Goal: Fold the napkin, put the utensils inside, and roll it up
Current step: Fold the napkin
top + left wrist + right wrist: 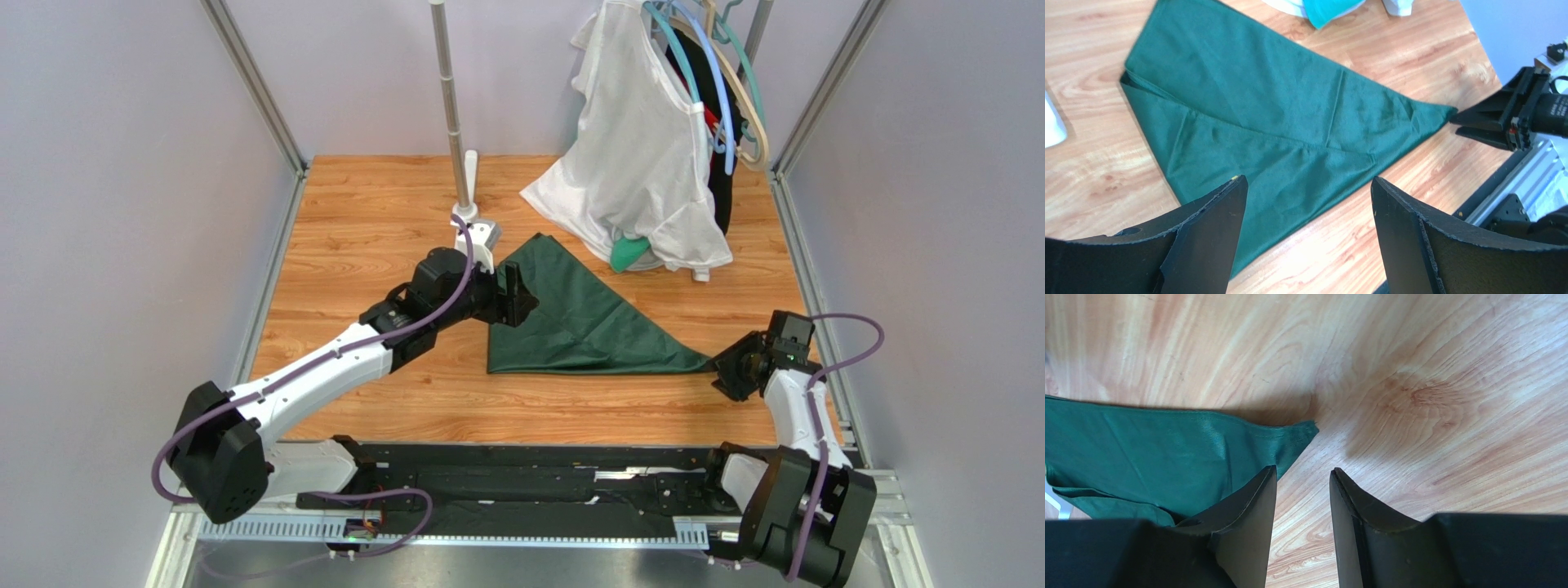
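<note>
The dark green napkin [577,321] lies flat on the wooden table, folded into a triangle with its long point to the right. My left gripper [520,299] hovers over the napkin's left edge, jaws wide open and empty; in the left wrist view [1306,187] the napkin [1278,122] spreads out beyond them. My right gripper [726,368] sits just off the right corner, jaws partly open with only bare wood between them [1303,473]. The napkin's tip [1290,433] lies just ahead of its left finger. The utensils are out of view.
A white garment [638,147] on hangers droops onto the table's back right, with a brighter green garment [629,254] under it, close to the napkin's top. A metal pole [451,98] stands at the back centre. Frame rails line both sides.
</note>
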Controlling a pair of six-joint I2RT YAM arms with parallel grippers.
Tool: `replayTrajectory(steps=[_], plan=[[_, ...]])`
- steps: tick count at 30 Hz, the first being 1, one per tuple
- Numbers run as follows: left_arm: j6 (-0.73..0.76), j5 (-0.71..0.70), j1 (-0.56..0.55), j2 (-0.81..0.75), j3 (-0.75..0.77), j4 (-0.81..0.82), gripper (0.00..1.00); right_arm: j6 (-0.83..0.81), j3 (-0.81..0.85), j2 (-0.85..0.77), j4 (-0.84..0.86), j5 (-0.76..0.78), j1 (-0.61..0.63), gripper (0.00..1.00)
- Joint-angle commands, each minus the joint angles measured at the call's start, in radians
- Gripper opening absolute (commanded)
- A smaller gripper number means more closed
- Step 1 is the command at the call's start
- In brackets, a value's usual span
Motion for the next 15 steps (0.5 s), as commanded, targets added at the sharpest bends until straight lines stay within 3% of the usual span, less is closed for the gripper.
replayTrajectory(steps=[1, 7, 15], plan=[[-0.02, 0.033, 0.001, -0.016, -0.004, -0.018, 0.83, 0.038, -0.017, 0.021, 0.072, -0.001, -0.004, 0.42], [-0.015, 0.025, 0.001, -0.014, -0.006, -0.022, 0.83, 0.055, -0.031, 0.039, 0.15, -0.04, -0.004, 0.42], [-0.018, 0.037, -0.001, 0.001, -0.007, -0.016, 0.83, 0.047, -0.031, -0.031, 0.113, -0.032, -0.004, 0.41]])
